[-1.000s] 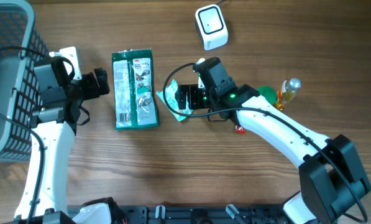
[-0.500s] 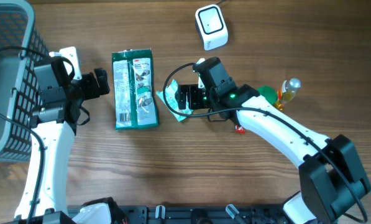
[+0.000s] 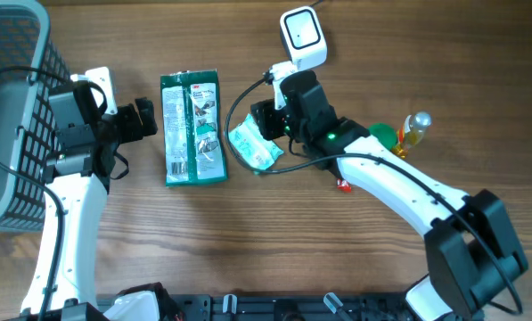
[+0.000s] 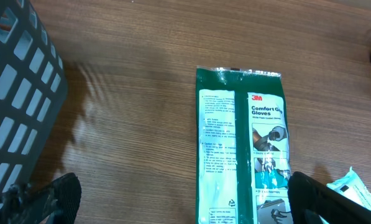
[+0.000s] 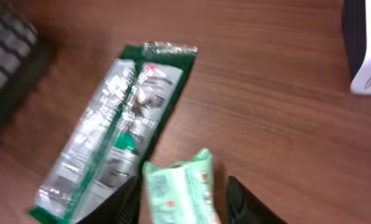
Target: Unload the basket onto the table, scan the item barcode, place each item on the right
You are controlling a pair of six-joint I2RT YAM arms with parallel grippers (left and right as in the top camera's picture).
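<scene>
A light green packet [image 3: 255, 147] lies on the table under my empty right gripper [image 3: 266, 123], just below the white barcode scanner [image 3: 302, 36]. In the right wrist view the packet [image 5: 179, 193] lies on the table beyond the fingers, my right gripper [image 5: 185, 205] partly open above it, and the scanner [image 5: 365, 56] shows at the right edge. My left gripper [image 3: 145, 118] stands open beside a dark green 3M gloves pack [image 3: 192, 127]. In the left wrist view that pack [image 4: 241, 149] lies flat ahead of my left gripper [image 4: 179, 202].
A dark mesh basket [image 3: 7, 107] fills the far left. A small bottle of yellow liquid [image 3: 414, 129] and a green object [image 3: 383, 135] lie right of my right arm, with a small red thing [image 3: 344, 185] below it.
My right gripper has partly closed above the light green packet and swung up toward the scanner, bringing more of the packet into view. The left arm has stayed still.
</scene>
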